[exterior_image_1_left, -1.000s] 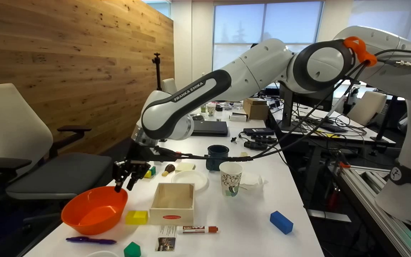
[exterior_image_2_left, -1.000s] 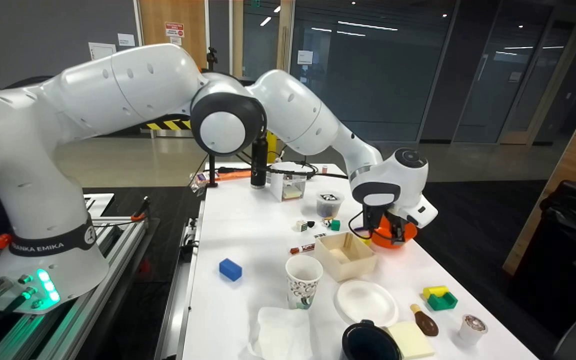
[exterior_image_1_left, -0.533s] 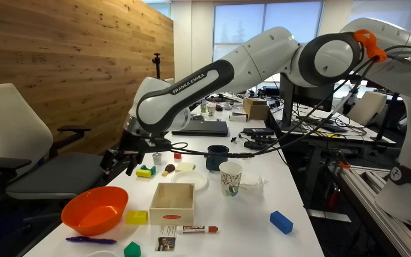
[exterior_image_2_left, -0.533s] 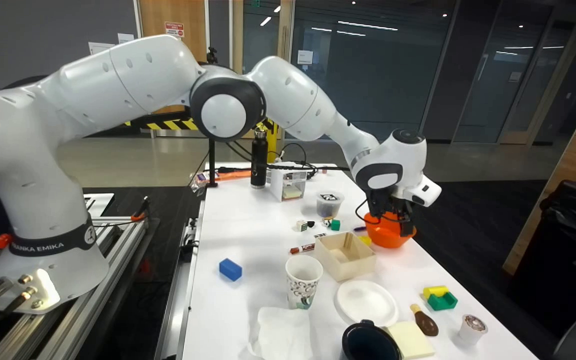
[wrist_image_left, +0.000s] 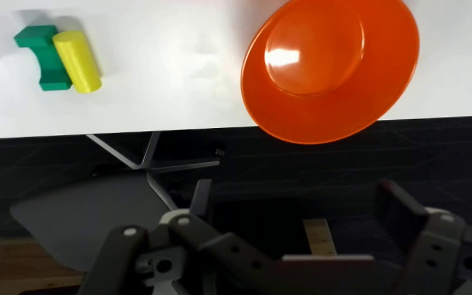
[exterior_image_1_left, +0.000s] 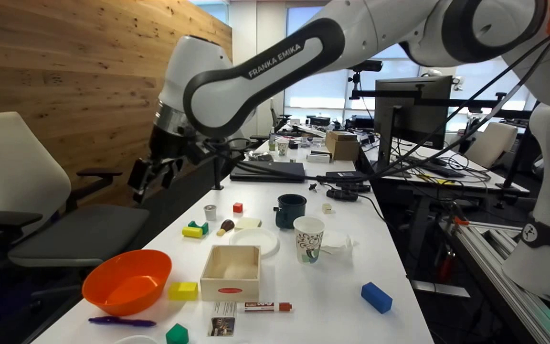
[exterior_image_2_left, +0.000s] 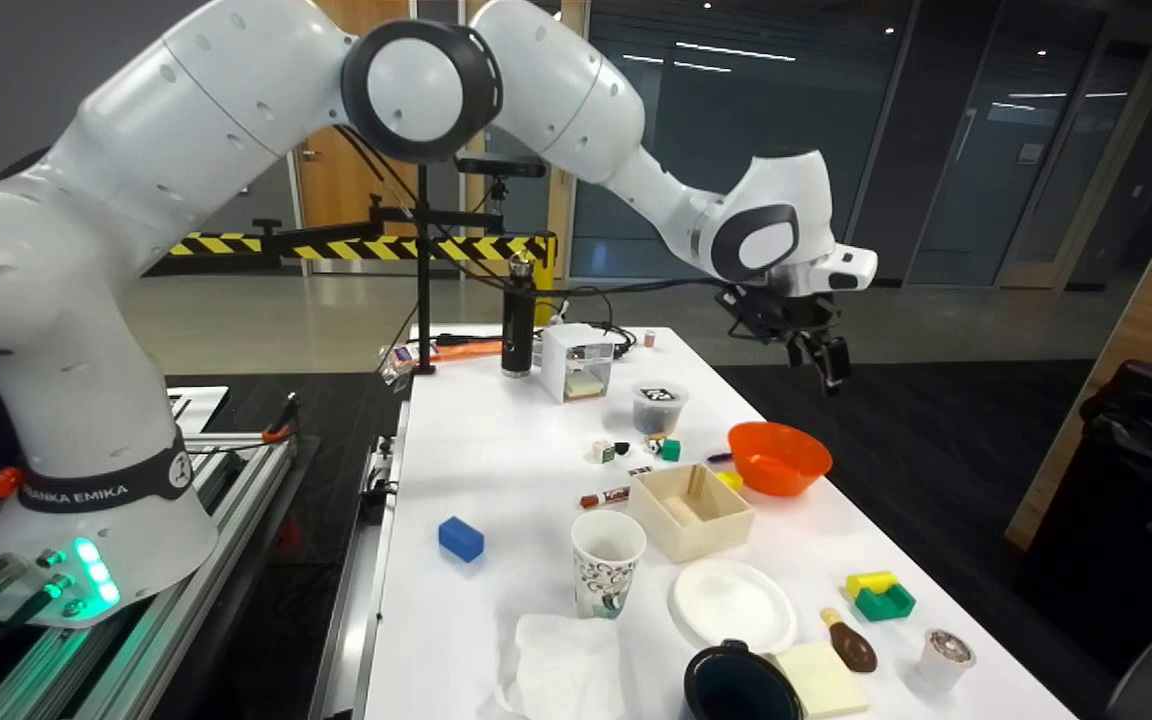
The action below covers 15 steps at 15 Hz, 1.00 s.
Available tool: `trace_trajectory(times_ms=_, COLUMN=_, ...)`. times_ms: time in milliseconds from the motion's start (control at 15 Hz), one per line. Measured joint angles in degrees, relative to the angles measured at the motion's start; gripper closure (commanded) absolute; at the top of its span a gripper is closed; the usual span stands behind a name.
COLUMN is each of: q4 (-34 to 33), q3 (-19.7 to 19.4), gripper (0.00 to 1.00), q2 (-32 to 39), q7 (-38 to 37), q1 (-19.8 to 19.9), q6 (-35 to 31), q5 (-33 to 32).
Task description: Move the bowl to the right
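Tall and brown, a wooden wall [exterior_image_1_left: 89,86] rises on one side, and nearby stands a long white table [exterior_image_1_left: 337,296]. Over the table reaches a big white robot arm [exterior_image_2_left: 586,110] with black parts. A chair [exterior_image_1_left: 81,234] with a pale back and a dark grey seat is next to the table. Close to the table's long edge, on the side far from the arm's base [exterior_image_2_left: 136,545], sits the large round bright orange plastic bowl [exterior_image_1_left: 129,282]. Up in the air, higher than the bowl and apart from it, is the black gripper [wrist_image_left: 297,200]; its two fingers are spread wide, and it has hold of nothing. Near the bowl is a pale open wooden box [exterior_image_1_left: 229,267], and a round white plate [exterior_image_2_left: 733,605] lies just beside the box. Not far off stand a dark teal mug [exterior_image_1_left: 290,212] with a handle and a tall white cup [exterior_image_2_left: 604,570] with curly marks. A blue block [exterior_image_2_left: 461,540] rests well apart from the bowl, toward the base, while a bright yellow block [exterior_image_1_left: 183,291] sits between the bowl and the box. By the bowl lies a thin purple pen [exterior_image_1_left: 122,322], and farther away is a tiny red cube [exterior_image_1_left: 237,208].
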<state>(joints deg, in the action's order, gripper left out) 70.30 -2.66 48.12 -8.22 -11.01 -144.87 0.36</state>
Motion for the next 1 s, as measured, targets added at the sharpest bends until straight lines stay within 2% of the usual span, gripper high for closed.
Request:
trace_trajectory(times_ms=200, q4=6.61, q3=-1.44, gripper=0.0, q2=-7.99, q7=0.0, q1=-2.29, q6=4.72, q5=-4.87)
trace_trajectory(times_ms=400, q4=12.17, q3=-1.82, gripper=0.0, q2=-15.94, q7=0.0, q1=-3.59, q6=12.31, q5=-9.36)
trace_trajectory(times_ms=733, q4=18.17, q3=-0.37, gripper=0.0, q2=-27.39, q7=0.66, q1=-2.96, q6=24.14, q5=-9.99)
trace_trajectory(times_ms=1000, q4=23.31, q3=1.77, gripper=0.0, q2=-33.88, q7=1.24, q1=-0.91, q6=29.26, q5=-9.47)
